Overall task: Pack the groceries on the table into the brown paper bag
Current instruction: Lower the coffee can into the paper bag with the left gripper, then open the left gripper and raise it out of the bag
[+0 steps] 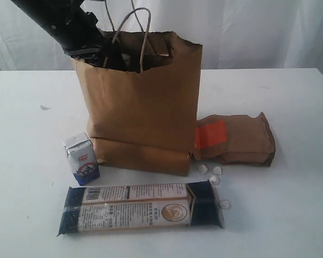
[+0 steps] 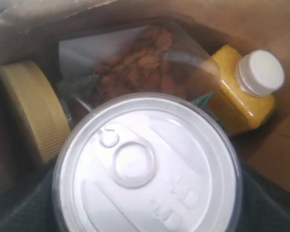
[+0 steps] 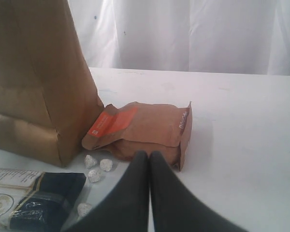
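Note:
The brown paper bag (image 1: 145, 107) stands upright at the middle of the table (image 1: 290, 107). My left arm (image 1: 70, 27) reaches into its mouth, and the gripper itself is hidden there. In the left wrist view my left gripper (image 2: 147, 212) is shut on a can with a silver pull-tab lid (image 2: 145, 164), dark jaws showing at both its sides. Below it in the bag lie a clear plastic bag of brown nuts (image 2: 145, 58), a yellow ribbed lid (image 2: 34, 108) and a yellow jar with a white cap (image 2: 246, 92). My right gripper (image 3: 149, 155) is shut on nothing, well above the table near the pouch (image 3: 140, 128).
On the table stand a small blue-white carton (image 1: 82, 159) left of the bag, a long dark-blue noodle pack (image 1: 142, 208) in front, the brown orange-labelled pouch (image 1: 234, 140) at the right, and several tiny wrapped candies (image 1: 210, 171) between them. White curtains hang behind.

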